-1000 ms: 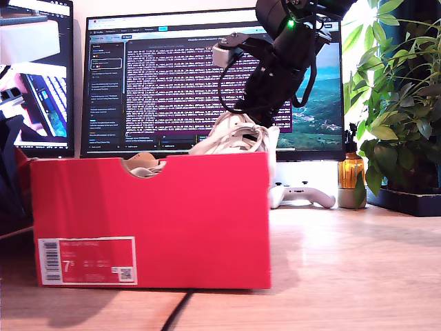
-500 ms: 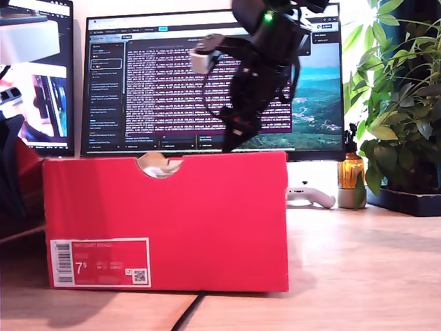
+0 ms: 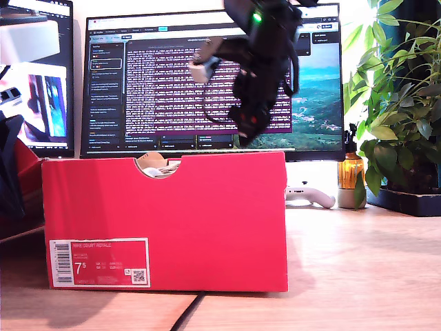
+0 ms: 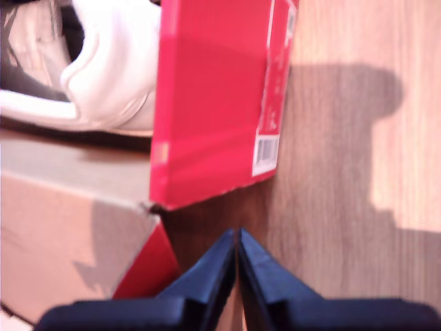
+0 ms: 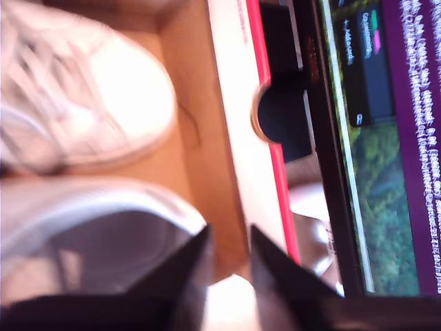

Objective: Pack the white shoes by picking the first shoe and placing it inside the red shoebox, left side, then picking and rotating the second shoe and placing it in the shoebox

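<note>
My second gripper [image 5: 227, 265] appears in its wrist view as two dark, wedge-shaped fingers [image 5: 189, 276] with a narrow gap between them and nothing held in that gap; the picture is blurred, so the exact width of the gap is hard to judge. In the exterior view the same black arm [image 3: 258, 69] hangs down from the top of the frame, bent at the wrist, with a small green light glowing near its upper joint and a pale grey camera block jutting toward the exterior view's left. My first gripper [image 4: 238, 258] shows two dark blue fingertips [image 4: 210, 269] pressed together with only a thin seam between them, gripping nothing.
</note>
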Controlling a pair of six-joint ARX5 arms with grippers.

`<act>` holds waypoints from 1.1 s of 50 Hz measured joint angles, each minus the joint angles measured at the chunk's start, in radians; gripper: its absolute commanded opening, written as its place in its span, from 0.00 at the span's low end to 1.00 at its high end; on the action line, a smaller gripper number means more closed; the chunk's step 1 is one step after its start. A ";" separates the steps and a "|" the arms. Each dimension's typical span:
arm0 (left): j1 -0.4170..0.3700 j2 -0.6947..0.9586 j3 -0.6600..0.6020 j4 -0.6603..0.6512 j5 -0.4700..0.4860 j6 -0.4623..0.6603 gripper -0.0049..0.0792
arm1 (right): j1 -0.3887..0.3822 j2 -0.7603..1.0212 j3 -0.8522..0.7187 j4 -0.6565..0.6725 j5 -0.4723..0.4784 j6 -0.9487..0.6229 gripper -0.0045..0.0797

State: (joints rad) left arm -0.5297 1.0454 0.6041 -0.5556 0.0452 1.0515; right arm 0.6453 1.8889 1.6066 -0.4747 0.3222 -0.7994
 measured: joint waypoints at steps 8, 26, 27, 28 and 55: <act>0.000 0.000 0.000 0.001 0.033 0.000 0.04 | 0.026 0.000 0.090 -0.094 0.002 0.113 0.04; -0.002 0.000 0.022 -0.110 0.044 -0.103 0.04 | 0.014 -0.002 0.183 -0.323 0.002 0.258 0.04; -0.004 0.000 0.029 -0.129 0.044 -0.117 0.04 | 0.009 -0.002 0.183 -0.334 0.002 0.266 0.04; -0.006 0.000 0.037 -0.148 0.043 -0.135 0.04 | 0.005 -0.002 0.183 -0.344 0.002 0.291 0.04; -0.010 -0.143 0.237 -0.324 0.104 -0.582 0.04 | -0.279 -0.002 0.183 -0.561 -0.300 0.616 0.04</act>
State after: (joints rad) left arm -0.5400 0.9024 0.8406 -0.8795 0.1490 0.4698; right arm 0.3664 1.8866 1.7901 -1.0359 0.0223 -0.1833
